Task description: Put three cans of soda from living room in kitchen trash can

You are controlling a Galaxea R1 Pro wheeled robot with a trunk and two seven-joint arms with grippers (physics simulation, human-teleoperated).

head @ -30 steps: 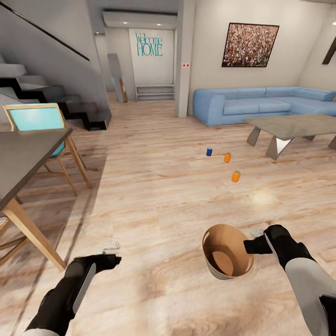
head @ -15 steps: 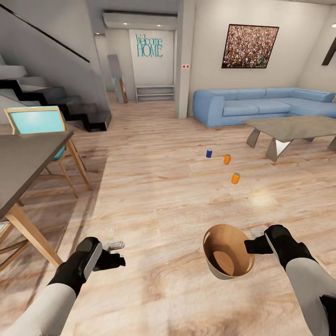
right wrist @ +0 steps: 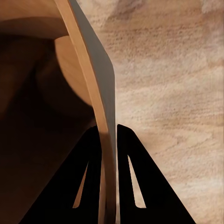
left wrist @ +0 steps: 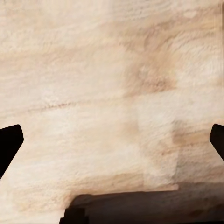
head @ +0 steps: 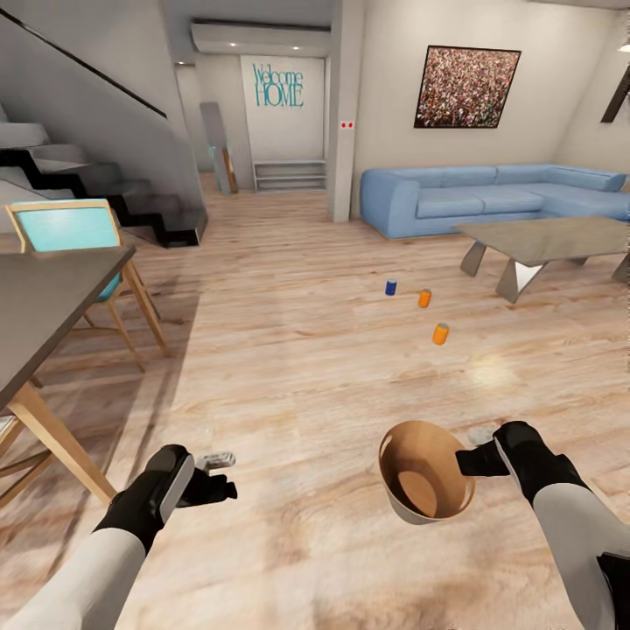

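Three cans of soda stand on the wood floor of the living room ahead: a dark blue one (head: 391,287), an orange one (head: 424,298) and a nearer orange one (head: 440,333). The tash can (head: 426,472), pale outside and orange-brown inside, hangs tilted above the floor at lower right. My right gripper (head: 468,461) is shut on its rim; in the right wrist view its fingers (right wrist: 88,177) pinch the thin wall (right wrist: 88,70) from both sides. My left gripper (head: 219,474) hovers over bare floor at lower left, open and holding nothing, its fingertips (left wrist: 9,142) far apart.
A dark dining table (head: 52,297) with a teal chair (head: 70,227) stands at the left. The grey coffee table (head: 551,241) and the blue sofa (head: 490,197) lie beyond the cans on the right. Stairs (head: 96,179) rise at the back left.
My left arm has lifted and swung slightly inward, gripper still open. The right gripper keeps the tash can as before. The view has barely shifted.
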